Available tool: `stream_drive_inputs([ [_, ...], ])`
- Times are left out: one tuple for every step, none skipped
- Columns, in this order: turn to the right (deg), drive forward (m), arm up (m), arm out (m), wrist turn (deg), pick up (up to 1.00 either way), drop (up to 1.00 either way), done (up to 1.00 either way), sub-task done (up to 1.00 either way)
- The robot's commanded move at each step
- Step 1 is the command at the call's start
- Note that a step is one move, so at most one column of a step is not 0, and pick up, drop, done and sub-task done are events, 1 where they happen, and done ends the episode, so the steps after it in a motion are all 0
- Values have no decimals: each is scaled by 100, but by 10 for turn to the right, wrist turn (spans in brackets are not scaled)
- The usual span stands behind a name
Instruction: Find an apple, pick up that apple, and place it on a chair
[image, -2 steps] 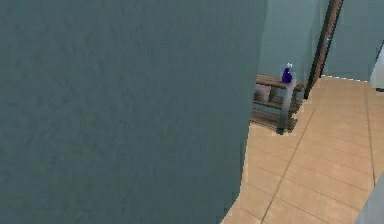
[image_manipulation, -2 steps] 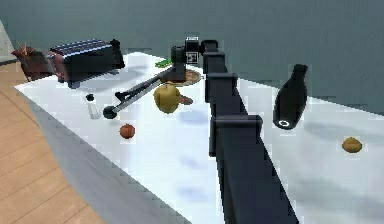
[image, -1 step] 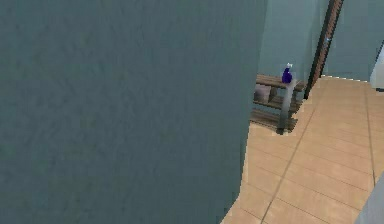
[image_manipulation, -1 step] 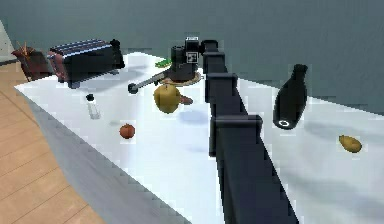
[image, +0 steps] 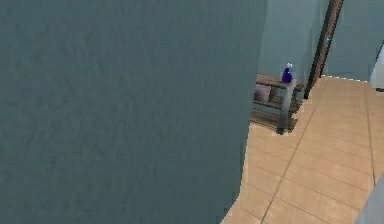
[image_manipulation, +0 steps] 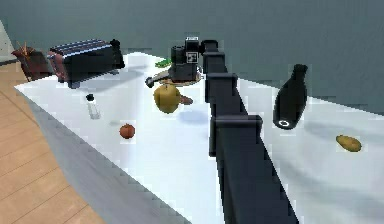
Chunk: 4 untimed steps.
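**On the white counter: the gripper next to a yellow fruit**

On the white counter (image_manipulation: 125, 95) in the arm side view, the arm (image_manipulation: 240, 150) rises as a dark bar from the bottom edge toward eleven o'clock. At its far end is the gripper (image_manipulation: 175, 78). A yellow fruit (image_manipulation: 167, 97), rounded like an apple, lies on the counter at six o'clock from the gripper and very near it. I cannot tell whether the fingers touch this fruit, and I cannot tell whether the gripper holds anything.

A small red fruit (image_manipulation: 127, 131), also round like an apple, lies at seven o'clock from the yellow one, apart from it. A small shaker (image_manipulation: 93, 105) stands at ten o'clock from the red fruit.

A dark toaster (image_manipulation: 88, 60) stands at ten o'clock from the middle of the view, and a dark red plant (image_manipulation: 30, 60) is beside it at the left edge. Something green (image_manipulation: 163, 63) lies at nine o'clock from the gripper. A dark bottle (image_manipulation: 291, 98) stands upright at three o'clock from the arm, and a brown potato-like lump (image_manipulation: 348, 143) lies at four o'clock from the bottle.

In the forward view a teal wall (image: 120, 110) is close in front. At two o'clock a low wooden bench (image: 275, 100) carries a blue bottle (image: 287, 73) and stands on a tan tiled floor (image: 320, 160).
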Motion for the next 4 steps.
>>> stream_drive_inputs([
  [0,0,-8,0,0,0,0,0,0],
  [0,0,0,0,0,100,0,0,0],
  [0,0,8,0,0,0,0,0,0],
  [0,0,0,0,-450,0,0,0,0],
])
